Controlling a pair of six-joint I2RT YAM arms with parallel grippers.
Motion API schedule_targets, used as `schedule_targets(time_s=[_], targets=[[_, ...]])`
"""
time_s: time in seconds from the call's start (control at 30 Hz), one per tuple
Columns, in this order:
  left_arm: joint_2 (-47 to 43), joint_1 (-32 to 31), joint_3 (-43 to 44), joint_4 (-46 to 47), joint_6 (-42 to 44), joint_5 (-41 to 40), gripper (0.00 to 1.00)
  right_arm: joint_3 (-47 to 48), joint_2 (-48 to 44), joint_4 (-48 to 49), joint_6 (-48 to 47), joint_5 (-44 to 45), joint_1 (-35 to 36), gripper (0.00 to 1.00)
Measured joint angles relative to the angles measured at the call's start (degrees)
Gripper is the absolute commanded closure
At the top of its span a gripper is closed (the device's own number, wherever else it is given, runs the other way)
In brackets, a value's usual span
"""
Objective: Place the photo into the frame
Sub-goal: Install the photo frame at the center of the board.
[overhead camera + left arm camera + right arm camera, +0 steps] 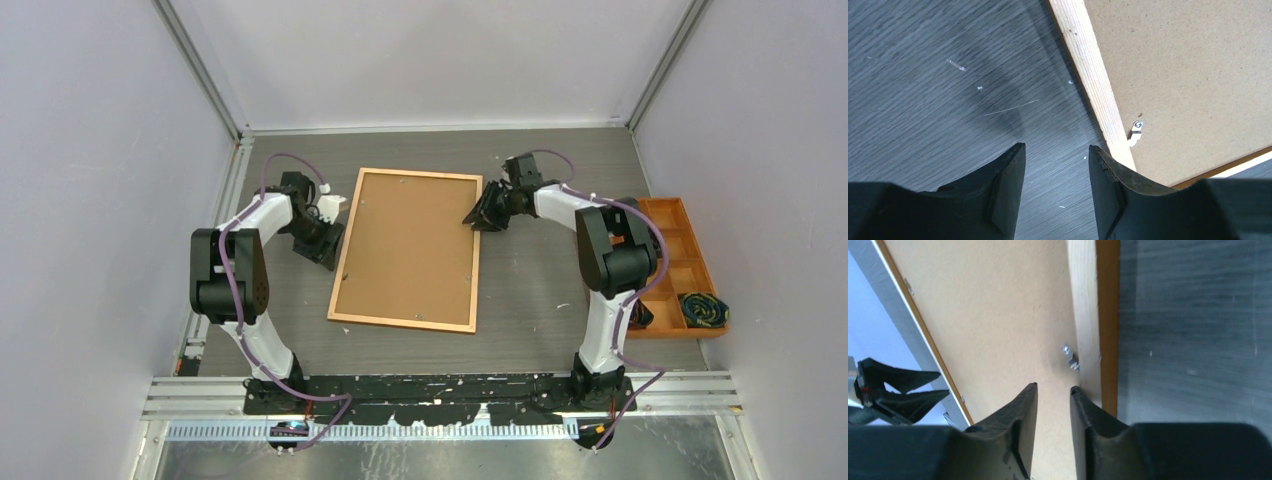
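Observation:
The frame (344, 250) lies face down in the middle of the table, its thin wooden border (1095, 85) around a plain brown backing board (410, 250). The photo is hidden from every view. My left gripper (325, 243) sits low beside the frame's left edge. It is open (1057, 150) over bare table, with one finger at the border. My right gripper (480, 218) hovers at the frame's right edge near the far end. Its jaws (1054, 387) stand a little apart, open over the backing board (998, 315), just short of a small metal tab (1069, 355).
An orange compartment tray (690, 262) stands at the right wall, with a dark coiled item (703, 310) in a near cell. Another metal tab (1135, 131) shows on the frame's left edge. Grey walls close in on three sides.

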Motion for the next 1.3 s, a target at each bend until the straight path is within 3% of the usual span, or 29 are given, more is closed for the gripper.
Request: schedule_targets(time_s=[0.13,0.27,0.5,0.77,1.3], targets=[[0.0,0.0,0.0,0.0,0.0,0.2,0.49,-5.5,-6.8,0.9,1.5,0.3,0.2,0.54],[0.0,0.0,0.0,-0.1,0.0,0.5,0.5,-14.1,-16.8,1.1,3.2,1.1,1.5,0.54],[0.0,0.0,0.0,-0.1,0.2,0.8,0.5,-26.0,-26.1,2.2,7.5,3.4,8.5,0.54],[0.0,0.0,0.0,-0.1,0.2,0.8,0.51,-31.9,-28.8,2.8,10.9,5.2,11.3,0.56],[0.0,0.0,0.0,0.0,0.2,0.8,0.51,-31.6,-27.3,5.3,11.3,8.2,11.4,0.64]])
